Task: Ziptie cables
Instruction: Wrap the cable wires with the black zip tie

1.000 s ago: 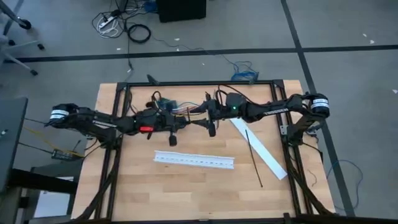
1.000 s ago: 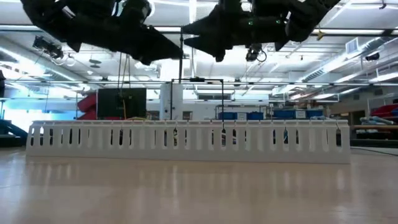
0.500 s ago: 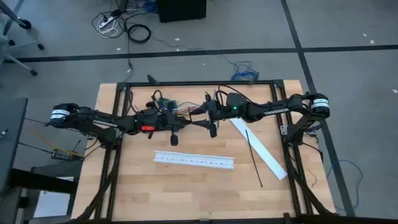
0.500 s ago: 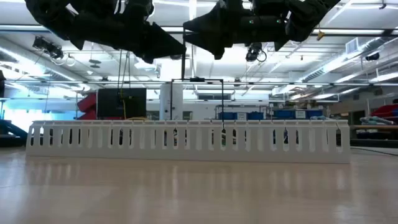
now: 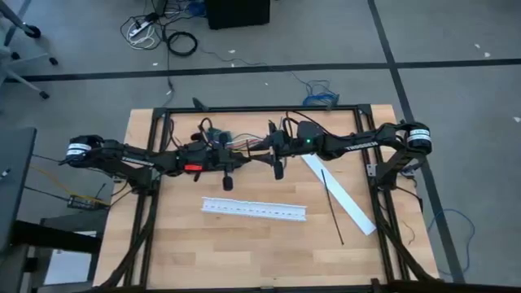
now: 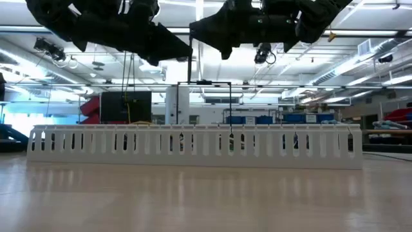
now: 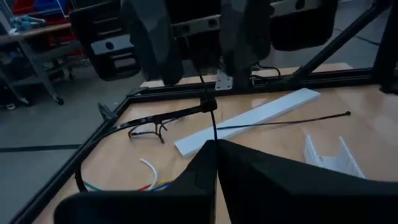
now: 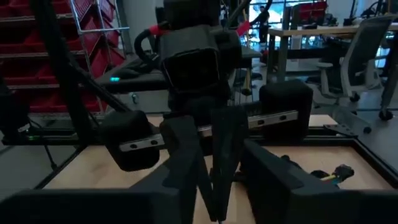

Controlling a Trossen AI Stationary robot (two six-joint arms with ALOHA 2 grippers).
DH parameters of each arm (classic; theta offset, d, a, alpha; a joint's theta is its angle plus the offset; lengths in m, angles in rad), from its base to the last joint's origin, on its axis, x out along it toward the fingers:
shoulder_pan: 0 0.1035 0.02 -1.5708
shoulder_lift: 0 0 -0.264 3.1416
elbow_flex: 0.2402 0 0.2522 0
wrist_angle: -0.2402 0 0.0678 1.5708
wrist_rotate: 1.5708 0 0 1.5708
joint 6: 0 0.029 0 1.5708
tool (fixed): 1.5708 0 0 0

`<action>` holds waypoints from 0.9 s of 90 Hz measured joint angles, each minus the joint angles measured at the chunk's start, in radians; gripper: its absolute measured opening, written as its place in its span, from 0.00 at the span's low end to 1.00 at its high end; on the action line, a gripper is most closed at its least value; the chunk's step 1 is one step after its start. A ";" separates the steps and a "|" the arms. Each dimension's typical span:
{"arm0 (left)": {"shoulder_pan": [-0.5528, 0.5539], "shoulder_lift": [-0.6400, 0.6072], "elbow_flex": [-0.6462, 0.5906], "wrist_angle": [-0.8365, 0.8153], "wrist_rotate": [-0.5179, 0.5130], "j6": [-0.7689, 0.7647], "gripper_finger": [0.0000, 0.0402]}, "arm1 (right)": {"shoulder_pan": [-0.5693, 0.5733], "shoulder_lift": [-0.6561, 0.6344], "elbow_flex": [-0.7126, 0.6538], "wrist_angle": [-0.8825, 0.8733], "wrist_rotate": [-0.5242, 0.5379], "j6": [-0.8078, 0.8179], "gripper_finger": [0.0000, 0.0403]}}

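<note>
Cables [image 7: 146, 180] lie on the surface [image 5: 244, 244] near its far edge. Ziptie [image 5: 332, 207] lies beside the white strip [image 5: 338, 194]. Left tool [image 5: 236, 160] and right tool [image 5: 259, 158] meet tip to tip above, the left one shut, the right one open.

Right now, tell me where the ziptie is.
In the high view the ziptie lies on the table's right side, partly across the flat white strip, right of the white slotted channel.
</note>
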 joint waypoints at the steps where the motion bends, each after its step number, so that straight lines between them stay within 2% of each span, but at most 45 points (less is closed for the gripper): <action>1: 0.000 0.000 0.000 0.000 0.000 0.000 0.00 | 0.000 0.000 0.000 0.001 0.000 0.000 0.25; 38: 0.000 0.000 0.000 0.005 -0.041 -0.090 0.00 | 0.000 0.000 0.000 0.012 0.001 0.000 0.21; 81: 0.000 0.000 0.015 0.001 -0.018 -0.078 0.00 | 0.000 0.000 0.000 0.036 0.001 -0.008 0.20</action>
